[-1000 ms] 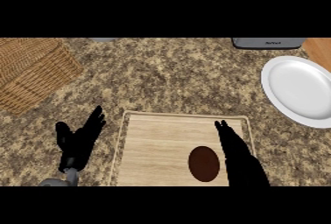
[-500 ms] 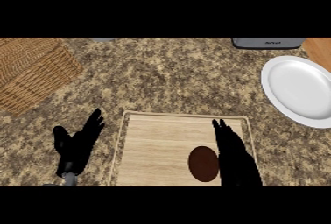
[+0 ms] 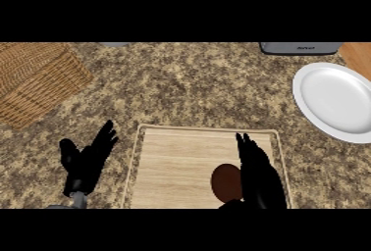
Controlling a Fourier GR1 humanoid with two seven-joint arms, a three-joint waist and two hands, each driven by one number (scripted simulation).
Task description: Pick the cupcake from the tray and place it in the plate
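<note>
The right hand (image 3: 259, 179) is over the right part of the wooden tray (image 3: 174, 162), fingers straight. The brown cupcake (image 3: 226, 182) sits just to its left, touching it. Ahead of the fingers, the tray floor is bare up to its low rim. Past the rim is open speckled counter (image 3: 196, 88). The white plate (image 3: 334, 100) lies ahead and to the right, with nothing between. A grey box (image 3: 299, 47) stands beyond it. The left hand (image 3: 85, 162) rests left of the tray. The wicker basket (image 3: 36, 81) is far left.
</note>
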